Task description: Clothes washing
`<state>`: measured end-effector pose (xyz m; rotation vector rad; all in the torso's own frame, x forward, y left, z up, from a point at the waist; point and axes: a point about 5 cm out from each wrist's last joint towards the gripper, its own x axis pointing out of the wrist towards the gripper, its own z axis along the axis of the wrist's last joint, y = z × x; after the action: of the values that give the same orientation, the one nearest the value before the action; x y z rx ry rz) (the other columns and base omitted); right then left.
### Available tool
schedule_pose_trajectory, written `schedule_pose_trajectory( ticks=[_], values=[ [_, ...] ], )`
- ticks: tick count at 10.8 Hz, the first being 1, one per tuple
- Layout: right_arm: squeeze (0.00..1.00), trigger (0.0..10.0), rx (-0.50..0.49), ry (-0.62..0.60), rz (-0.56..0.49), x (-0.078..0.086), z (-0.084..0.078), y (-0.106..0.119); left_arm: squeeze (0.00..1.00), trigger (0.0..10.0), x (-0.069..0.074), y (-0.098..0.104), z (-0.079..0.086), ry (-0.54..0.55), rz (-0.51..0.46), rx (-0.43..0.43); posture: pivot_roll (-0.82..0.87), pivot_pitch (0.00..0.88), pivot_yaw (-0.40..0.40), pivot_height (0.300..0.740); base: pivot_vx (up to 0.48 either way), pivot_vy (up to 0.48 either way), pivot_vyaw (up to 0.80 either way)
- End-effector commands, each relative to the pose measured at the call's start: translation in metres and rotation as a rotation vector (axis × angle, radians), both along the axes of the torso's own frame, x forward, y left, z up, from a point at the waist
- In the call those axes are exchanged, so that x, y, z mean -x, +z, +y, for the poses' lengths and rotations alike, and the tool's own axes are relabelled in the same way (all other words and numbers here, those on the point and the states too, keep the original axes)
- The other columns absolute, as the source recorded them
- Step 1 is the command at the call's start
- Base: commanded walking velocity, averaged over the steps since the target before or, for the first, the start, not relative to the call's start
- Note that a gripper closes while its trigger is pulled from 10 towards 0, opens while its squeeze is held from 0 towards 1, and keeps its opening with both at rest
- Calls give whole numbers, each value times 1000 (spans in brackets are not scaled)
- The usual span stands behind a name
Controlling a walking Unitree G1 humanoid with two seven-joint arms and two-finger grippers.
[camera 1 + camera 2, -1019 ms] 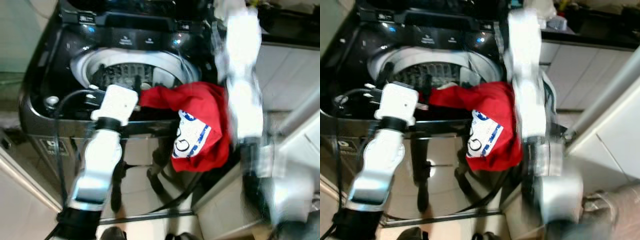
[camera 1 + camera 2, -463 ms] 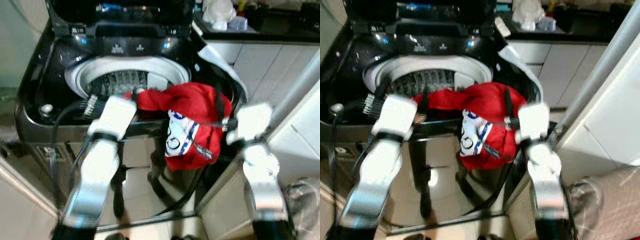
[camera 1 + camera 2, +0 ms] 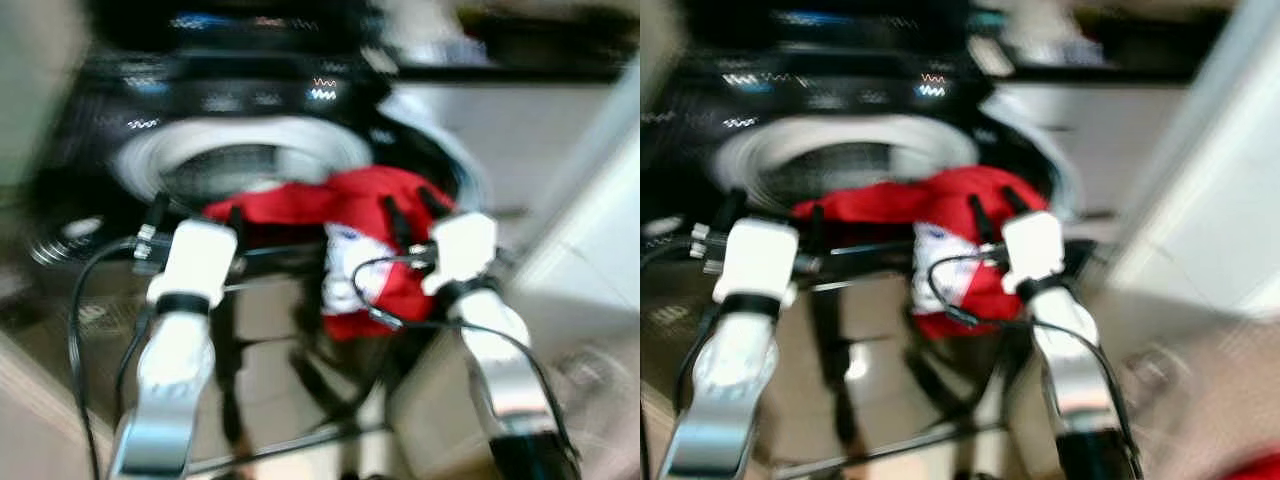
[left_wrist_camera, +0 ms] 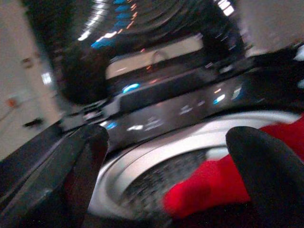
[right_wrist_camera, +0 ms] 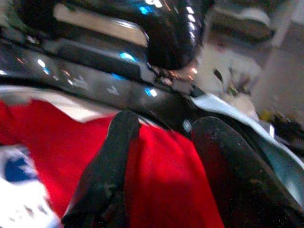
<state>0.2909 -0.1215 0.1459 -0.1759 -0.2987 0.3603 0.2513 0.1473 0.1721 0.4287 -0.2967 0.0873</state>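
Observation:
A black top-loading washing machine (image 3: 110,170) stands open before me, its white drum rim (image 3: 250,140) showing. A red garment (image 3: 365,200) with a white and blue print lies over the front edge of the machine and hangs down its front. My left gripper (image 3: 195,215) is open at the garment's left end, by the front rim; in the left wrist view the red garment (image 4: 209,185) lies between and beyond the spread fingers (image 4: 80,156). My right gripper (image 3: 412,208) is open over the garment's right part, its fingers (image 5: 111,161) resting on the red cloth (image 5: 161,185).
All views are blurred by motion. White cabinets (image 3: 560,170) stand to the right of the machine, with a dark counter (image 3: 520,40) behind. Black cables (image 3: 90,300) loop from both wrists. The machine's control panel (image 3: 250,95) glows at the back.
The whole picture has shifted and blurred, so the camera moved. My right arm came down from high above the machine to the garment's right side. The garment still lies over the front edge.

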Motion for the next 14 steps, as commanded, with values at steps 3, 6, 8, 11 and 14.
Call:
schedule_pose_trajectory(
  ticks=[3, 6, 8, 11, 14],
  values=[
    [0, 10000, -38, -1, 37, -22, 0, 4, 0, 10000, -3, -3, -2, 27, 33, 31, 91, 1, -61, 740, 0, 0, 0],
    [0, 10000, -67, 37, 71, -30, 7, 1, 0, 10000, -8, -2, -5, 32, 39, 51, 85, 0, -66, 740, -231, 0, 0],
    [0, 10000, -67, 39, 81, -31, 7, -2, 0, 10000, -8, -2, -6, 30, 38, 53, 85, 0, -66, 740, -337, 0, 0],
    [0, 10000, -61, 47, 92, -32, 7, -6, 0, 10000, -10, 1, -9, 20, 23, 44, 80, 2, -66, 740, -95, 0, 0],
    [0, 10000, -113, -3, 389, -32, -6, -60, 0, 10000, -21, -29, -10, -4, 158, 72, 70, 0, -64, 740, 0, 0, 0]
  ],
)
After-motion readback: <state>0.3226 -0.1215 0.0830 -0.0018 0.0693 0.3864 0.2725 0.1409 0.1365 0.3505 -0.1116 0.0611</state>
